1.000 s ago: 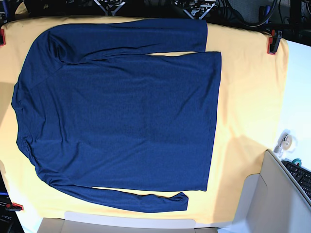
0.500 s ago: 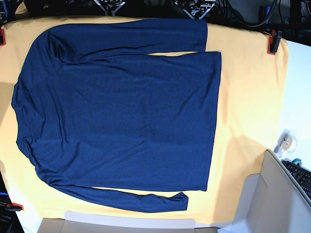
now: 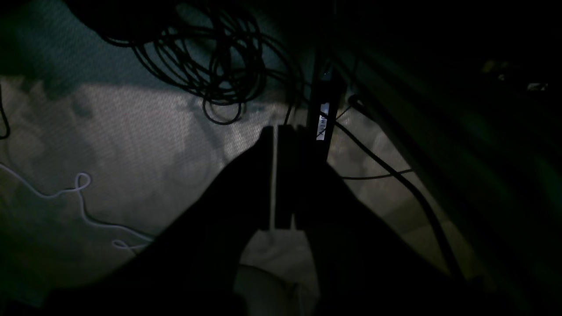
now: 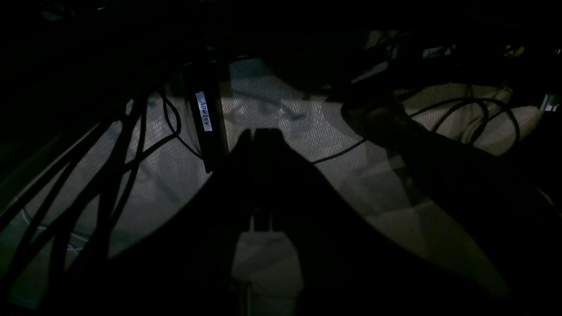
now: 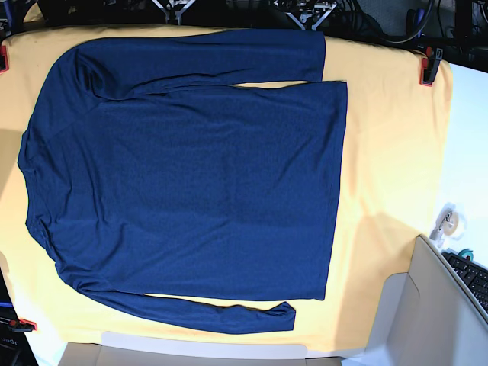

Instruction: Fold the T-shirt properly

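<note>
The left gripper shows in the left wrist view as a dark silhouette at the centre of the frame, its two jaws drawn together with only a thin bright slit between them and nothing held. Behind it, just right of centre, stands a dark post with a white label. A tangle of black cables hangs in the upper middle of that frame, and a thin white cord loops across a pale mesh floor at the lower left.

The right gripper sits at the centre of the right wrist view, also a dark shape, its jaws closed together and empty. Just left of it is another post with a white label. Black cables run down the left side of the frame, and a thick dark arm-like shape crosses the upper right over the same pale mesh.

Both grippers appear in part at the top edge of the base view. There the shirt lies spread flat, filling the left and middle of the frame, collar end toward the left edge and hem toward the right. One sleeve lies along the top, the other along the bottom, its cuff near the lower centre. The shirt rests on a yellow cloth that shows around it, widest on the right. A red clamp grips the cloth at the upper right. A keyboard and a pale box sit at the lower right corner.
</note>
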You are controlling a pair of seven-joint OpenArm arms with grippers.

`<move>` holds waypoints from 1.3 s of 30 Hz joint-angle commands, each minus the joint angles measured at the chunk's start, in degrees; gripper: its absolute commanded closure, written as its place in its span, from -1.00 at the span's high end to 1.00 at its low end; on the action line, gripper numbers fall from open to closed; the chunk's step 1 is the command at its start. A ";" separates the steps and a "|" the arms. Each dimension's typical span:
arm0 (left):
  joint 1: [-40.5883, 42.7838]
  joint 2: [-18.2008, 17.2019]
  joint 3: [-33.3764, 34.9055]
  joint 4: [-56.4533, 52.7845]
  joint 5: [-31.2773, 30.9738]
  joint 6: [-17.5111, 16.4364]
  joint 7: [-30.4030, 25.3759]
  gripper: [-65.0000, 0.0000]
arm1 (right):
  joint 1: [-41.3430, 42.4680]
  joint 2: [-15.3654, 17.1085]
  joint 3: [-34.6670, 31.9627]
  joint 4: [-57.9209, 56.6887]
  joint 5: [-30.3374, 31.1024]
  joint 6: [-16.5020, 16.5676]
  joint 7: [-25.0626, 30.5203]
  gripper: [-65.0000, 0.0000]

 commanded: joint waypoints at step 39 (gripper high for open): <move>55.22 -10.64 5.90 96.65 -17.71 0.21 15.59 -1.00 | -52.85 11.08 -3.40 85.68 0.39 0.03 -8.30 -1.00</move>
